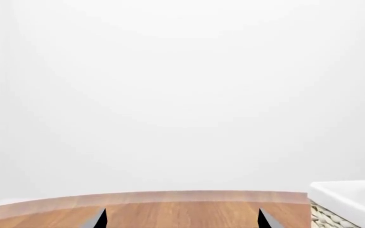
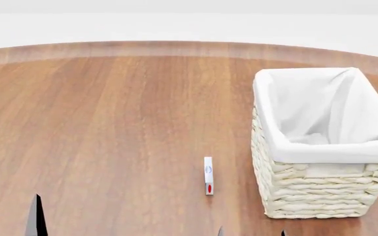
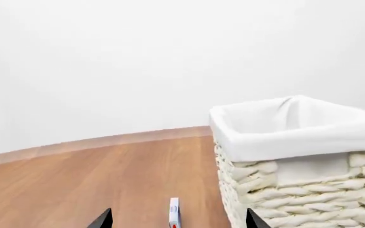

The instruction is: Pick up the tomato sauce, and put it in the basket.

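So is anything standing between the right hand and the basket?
Nothing visible. The right hand is open with the basket just ahead; a thin white-and-red item stands beside the basket, not between them.

Your left gripper (image 1: 182,219) shows only two dark fingertips (image 1: 100,219) at the edge of its wrist view, set wide apart with nothing between them. Your right gripper (image 3: 178,219) looks the same in its own view, tips (image 3: 254,220) spread and empty. In the head view only slivers of the dark tips (image 2: 37,216) show along the bottom edge; the arms are out of sight.
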{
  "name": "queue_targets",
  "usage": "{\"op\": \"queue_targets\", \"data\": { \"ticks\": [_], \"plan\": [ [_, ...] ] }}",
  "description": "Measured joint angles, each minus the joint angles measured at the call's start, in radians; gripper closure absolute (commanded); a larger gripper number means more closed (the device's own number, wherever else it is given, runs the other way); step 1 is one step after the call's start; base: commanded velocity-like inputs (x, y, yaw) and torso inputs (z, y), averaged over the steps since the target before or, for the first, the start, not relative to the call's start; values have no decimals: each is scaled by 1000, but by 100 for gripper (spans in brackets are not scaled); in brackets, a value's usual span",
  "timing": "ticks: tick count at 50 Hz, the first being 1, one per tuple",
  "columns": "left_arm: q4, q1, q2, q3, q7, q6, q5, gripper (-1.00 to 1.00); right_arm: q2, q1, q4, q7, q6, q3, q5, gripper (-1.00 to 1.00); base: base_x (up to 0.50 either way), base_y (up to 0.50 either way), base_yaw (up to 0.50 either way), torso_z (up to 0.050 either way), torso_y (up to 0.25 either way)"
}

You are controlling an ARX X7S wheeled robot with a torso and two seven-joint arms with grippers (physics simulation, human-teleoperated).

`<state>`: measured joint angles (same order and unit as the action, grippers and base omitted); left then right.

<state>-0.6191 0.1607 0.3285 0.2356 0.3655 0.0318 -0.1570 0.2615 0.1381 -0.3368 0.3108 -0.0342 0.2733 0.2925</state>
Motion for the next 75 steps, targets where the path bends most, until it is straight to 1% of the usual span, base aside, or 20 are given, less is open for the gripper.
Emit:
{"op": "queue_targets", "data": {
  "ticks": [16, 27, 40, 50, 62, 75],
  "plan": [
    [1, -3, 5, 4, 5, -2, -5, -100, 1, -49, 0, 52, 222, 21, 82, -100, 0, 0, 0, 0, 0],
    [2, -4, 8, 7, 9, -3, -6, -100, -7, -73, 30, 70, 312, 25, 132, -100, 0, 0, 0, 0, 0],
    [5, -6, 11, 11, 12, -6, -9, -100, -26, -90, 99, 67, 342, 8, 190, -100, 0, 0, 0, 0, 0],
    [8, -6, 13, 13, 14, -10, -13, -100, -27, -84, 112, 75, 352, 6, 205, -100, 0, 0, 0, 0, 0],
    [11, -4, 16, 12, 17, -19, -19, -100, -19, -71, 102, 84, 360, 10, 214, -100, 0, 0, 0, 0, 0],
    [27, 2, 20, 9, 18, -43, -27, -100, 7, -17, 30, 113, 365, 12, 213, -100, 0, 0, 0, 0, 0]
  ]
}}
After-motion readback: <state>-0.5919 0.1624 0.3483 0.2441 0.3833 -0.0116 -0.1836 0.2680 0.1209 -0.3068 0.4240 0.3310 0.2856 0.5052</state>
